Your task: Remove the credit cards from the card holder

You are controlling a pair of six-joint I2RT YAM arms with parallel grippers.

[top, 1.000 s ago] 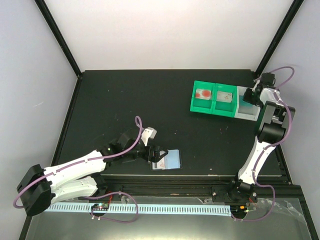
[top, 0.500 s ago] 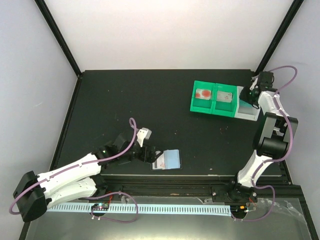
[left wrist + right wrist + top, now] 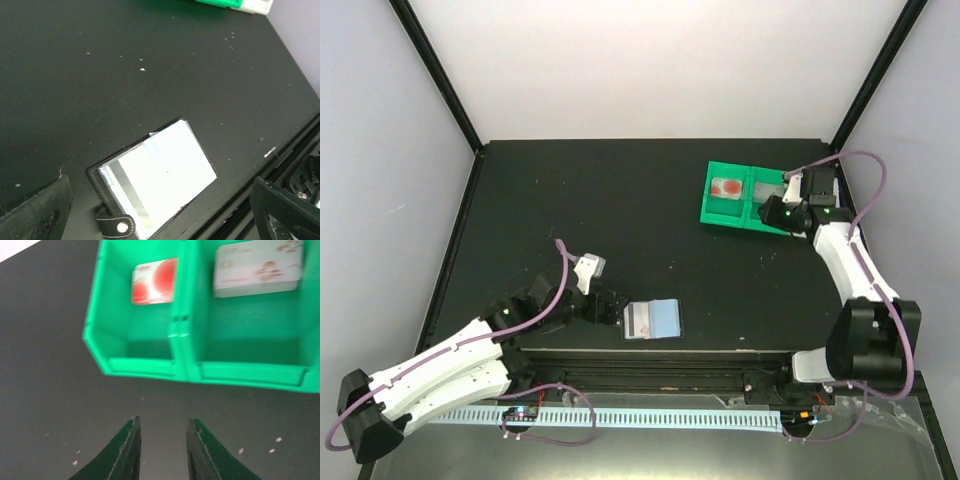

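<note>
Card holder (image 3: 653, 320) lies open on bench (image 3: 620, 200), lower centre of top view, near the front edge; striped pale card (image 3: 160, 170) sits in it. Left tool (image 3: 608, 308) just left of it, fingers (image 3: 35, 210) wide apart, holding nothing. Upper right: right tool (image 3: 162, 422) narrowly apart, empty, before green tray (image 3: 145, 365). Red-printed card (image 3: 155, 281) in its left compartment, whitish card (image 3: 258, 267) in the middle one.

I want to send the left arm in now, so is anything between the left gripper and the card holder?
Nothing visible does. The left gripper, jaws wide open, sits just left of the card holder, which lies open on the table; only bare black surface shows between them.
</note>
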